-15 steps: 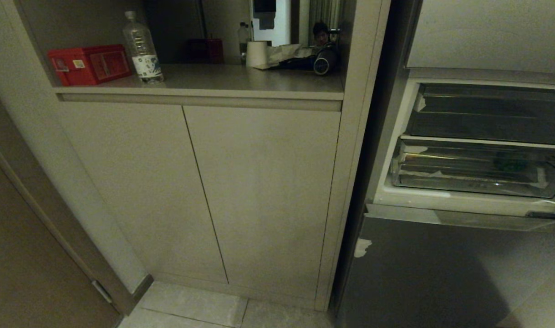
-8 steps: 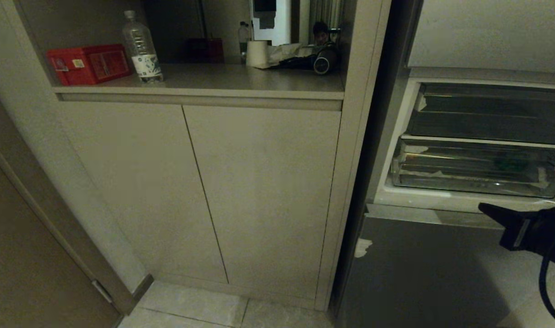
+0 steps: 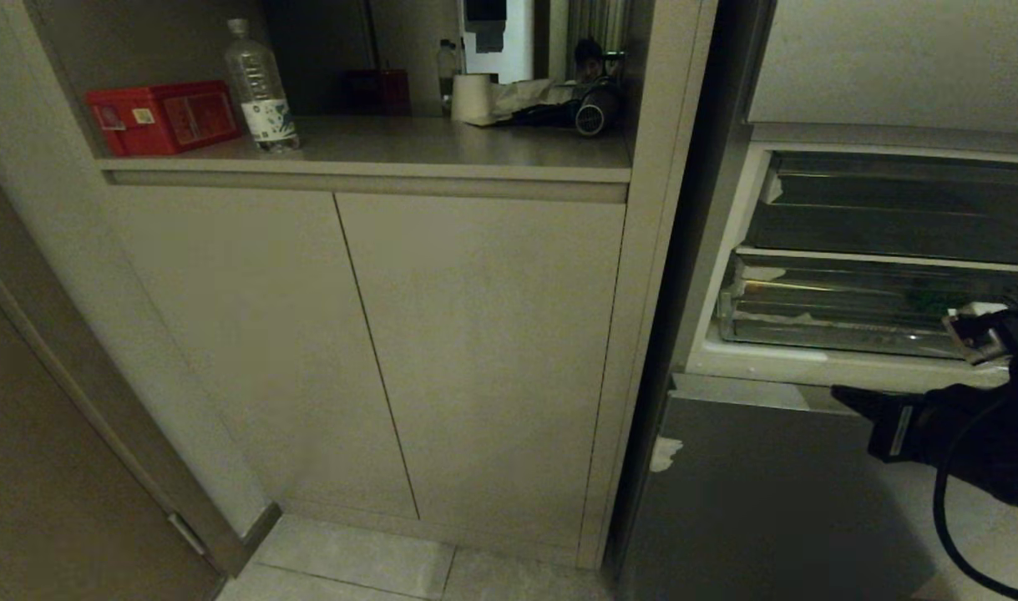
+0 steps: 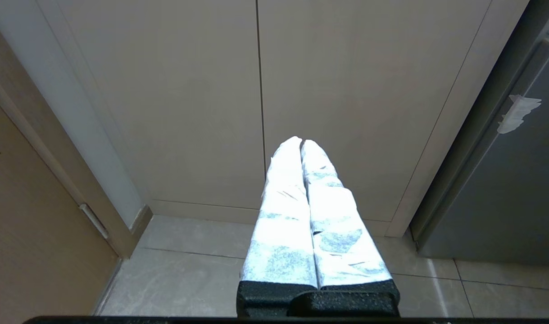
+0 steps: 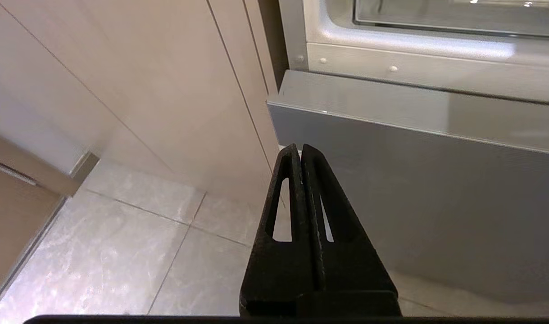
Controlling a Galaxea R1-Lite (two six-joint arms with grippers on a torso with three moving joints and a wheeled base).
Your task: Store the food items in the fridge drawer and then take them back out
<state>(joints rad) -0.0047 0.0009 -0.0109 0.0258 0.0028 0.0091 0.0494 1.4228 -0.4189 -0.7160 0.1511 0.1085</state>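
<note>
right arm up in front of fridge, both claws closed and empty

head view: right gripper [image 3: 847,396] sits at the right edge, in front of the grey steel door panel [image 3: 767,492], just below the fridge drawer [image 3: 843,338]. tips pinched together, nothing in them. drawer is in the lower slot of the open fridge, white tape scraps at its front left corner. a dim dark green lump, the food item [image 3: 934,300], shows through the clear plastic toward the drawer's right side; shape hard to make out. left of the fridge: beige cabinet [image 3: 475,359], red box [image 3: 164,117] and water bottle [image 3: 260,88] on the counter.

left wrist view: left gripper [image 4: 302,143] with white-wrapped fingers pressed shut, holding nothing, pointing at the cabinet doors above the tiled floor [image 4: 188,274].

right wrist view: right gripper black fingers [image 5: 285,189] closed flat together, empty, aimed at the top corner of the steel panel; drawer lip visible beyond it.
</note>
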